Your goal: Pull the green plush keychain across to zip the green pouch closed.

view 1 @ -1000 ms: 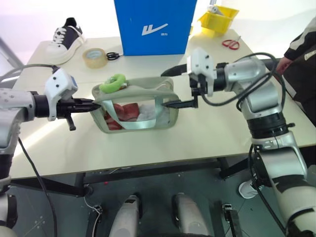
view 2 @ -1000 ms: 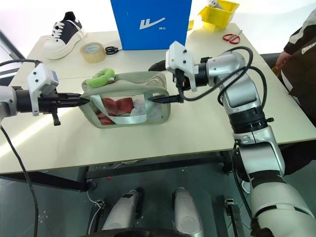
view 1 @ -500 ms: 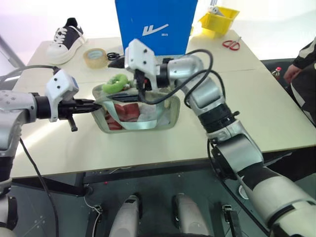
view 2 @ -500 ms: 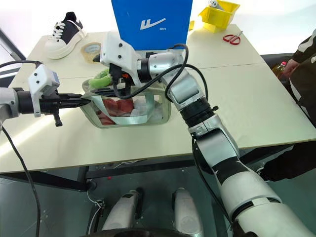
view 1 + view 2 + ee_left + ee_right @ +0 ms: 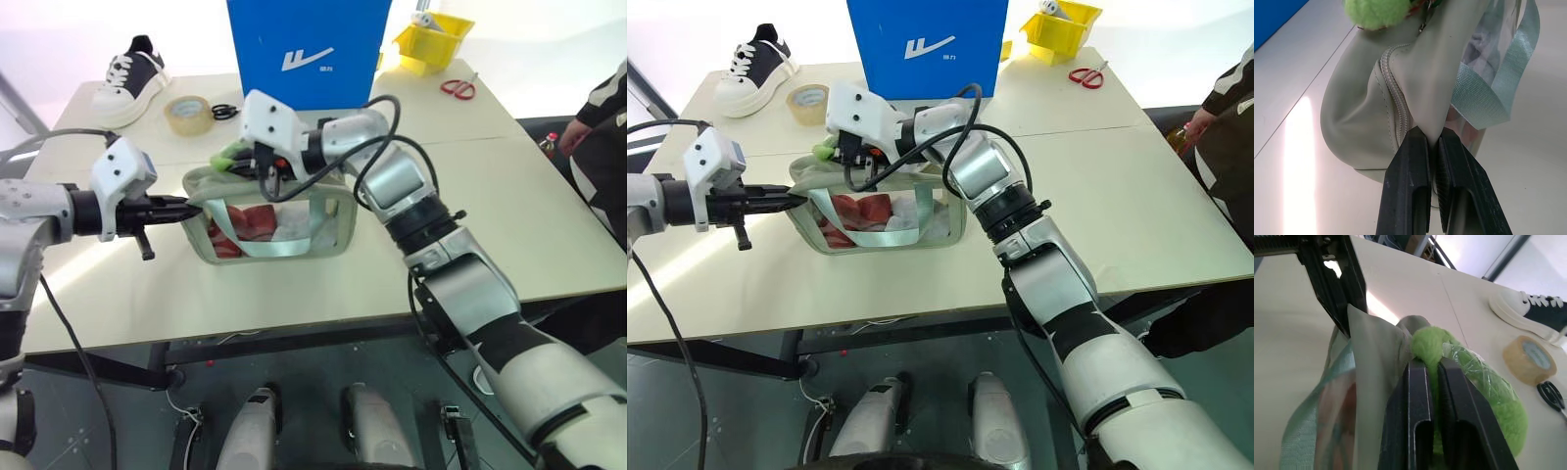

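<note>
Right gripper (image 5: 1432, 377): fingers pinched together on the green plush keychain (image 5: 1469, 391), at the pouch's top corner nearest the left gripper.
Left gripper (image 5: 1432, 147): clamped tight on the end wall of the green pouch (image 5: 284, 211), just below the zip, anchoring it.
Pouch: stands on the table (image 5: 294, 284), between both grippers.
Risk, grip: the fuzzy plush may compress and slip out under pull.
Risk, anchor: if the pinched fabric slides free, the pouch drags along instead of zipping.
Risk, snag: the slack mouth could jam the slider.
</note>
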Controlling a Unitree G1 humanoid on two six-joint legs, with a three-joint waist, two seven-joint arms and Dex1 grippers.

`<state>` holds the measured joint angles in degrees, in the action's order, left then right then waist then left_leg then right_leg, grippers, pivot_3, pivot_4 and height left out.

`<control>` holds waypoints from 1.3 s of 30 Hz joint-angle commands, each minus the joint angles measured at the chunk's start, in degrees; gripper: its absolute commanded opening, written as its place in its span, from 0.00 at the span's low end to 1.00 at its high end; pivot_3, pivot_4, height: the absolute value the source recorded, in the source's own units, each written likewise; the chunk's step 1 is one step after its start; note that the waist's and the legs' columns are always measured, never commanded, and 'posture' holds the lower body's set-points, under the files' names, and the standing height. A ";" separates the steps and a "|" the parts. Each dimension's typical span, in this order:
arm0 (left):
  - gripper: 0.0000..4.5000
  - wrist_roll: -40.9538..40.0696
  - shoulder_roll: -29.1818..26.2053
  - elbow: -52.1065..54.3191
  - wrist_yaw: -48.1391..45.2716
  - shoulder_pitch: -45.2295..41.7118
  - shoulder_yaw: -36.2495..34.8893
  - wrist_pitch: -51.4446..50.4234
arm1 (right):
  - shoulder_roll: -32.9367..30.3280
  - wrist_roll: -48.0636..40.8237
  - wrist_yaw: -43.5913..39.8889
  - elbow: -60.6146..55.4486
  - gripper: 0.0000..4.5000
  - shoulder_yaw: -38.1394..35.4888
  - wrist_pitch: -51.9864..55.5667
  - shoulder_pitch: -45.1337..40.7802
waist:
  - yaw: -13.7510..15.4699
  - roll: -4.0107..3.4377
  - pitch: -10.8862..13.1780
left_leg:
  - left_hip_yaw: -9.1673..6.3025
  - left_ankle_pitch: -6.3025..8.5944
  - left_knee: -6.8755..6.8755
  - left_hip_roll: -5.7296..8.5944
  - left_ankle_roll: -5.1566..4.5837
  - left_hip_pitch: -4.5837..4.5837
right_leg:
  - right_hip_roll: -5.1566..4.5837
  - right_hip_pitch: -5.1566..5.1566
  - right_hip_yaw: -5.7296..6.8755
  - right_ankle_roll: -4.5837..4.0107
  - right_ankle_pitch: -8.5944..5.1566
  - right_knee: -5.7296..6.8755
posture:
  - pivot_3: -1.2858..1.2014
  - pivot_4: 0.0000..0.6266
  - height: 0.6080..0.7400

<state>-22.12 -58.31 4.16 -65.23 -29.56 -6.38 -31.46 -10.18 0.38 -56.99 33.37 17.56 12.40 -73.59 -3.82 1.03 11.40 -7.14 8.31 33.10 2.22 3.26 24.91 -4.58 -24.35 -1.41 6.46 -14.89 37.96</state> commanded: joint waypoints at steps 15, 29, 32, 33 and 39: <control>0.00 -0.37 -0.46 -0.43 -0.22 -1.19 0.58 0.47 | -28.49 1.68 12.83 -20.34 0.01 -16.55 15.43 19.47 | 0.17 -0.01 0.00 | 0.05 0.01 -0.01 -0.01 -0.02 0.01 | -0.03 0.01 -0.01 -0.02 -0.01 -0.04 | 0.52 0.24 1.00; 0.00 0.82 0.45 -3.59 -1.69 -5.82 3.99 1.63 | -7.76 -3.54 28.84 -21.24 0.01 -16.51 18.48 33.55 | -0.07 0.01 -0.01 | 0.06 0.00 0.03 0.00 -0.02 -0.02 | -0.03 0.06 -0.02 -0.01 -0.01 0.00 | 0.52 0.24 1.00; 0.00 0.82 0.58 -3.47 -1.50 -5.88 4.08 1.47 | -6.26 -3.25 28.01 -22.65 0.01 -13.80 18.52 35.56 | -0.05 0.02 -0.01 | 0.05 0.01 0.03 0.00 -0.02 -0.02 | -0.03 0.07 -0.01 -0.01 -0.01 -0.01 | 0.52 0.24 1.00; 0.00 0.85 0.62 -3.36 -1.41 -5.81 4.09 1.47 | -6.47 -2.51 27.82 -22.58 0.01 -12.89 17.96 36.12 | -0.07 0.01 -0.01 | 0.05 0.01 0.03 0.00 -0.02 -0.02 | -0.03 0.07 -0.02 -0.01 -0.01 -0.01 | 0.52 0.24 1.00; 0.00 0.66 0.48 -2.51 -0.96 -4.22 3.34 1.66 | -10.41 -2.18 24.91 -22.09 0.08 -12.54 15.60 35.62 | -0.04 0.01 -0.01 | 0.05 0.01 0.03 0.00 -0.02 -0.03 | -0.03 0.08 -0.02 -0.01 -0.01 -0.01 | 0.52 0.24 1.00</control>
<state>-21.82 -57.27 0.96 -66.25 -34.22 -1.58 -30.34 -19.11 -1.37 -30.79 12.10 5.88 28.44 -37.05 -3.85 1.05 11.39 -7.09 8.31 33.12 2.21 3.24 24.88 -4.61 -24.27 -1.42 6.45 -14.91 37.95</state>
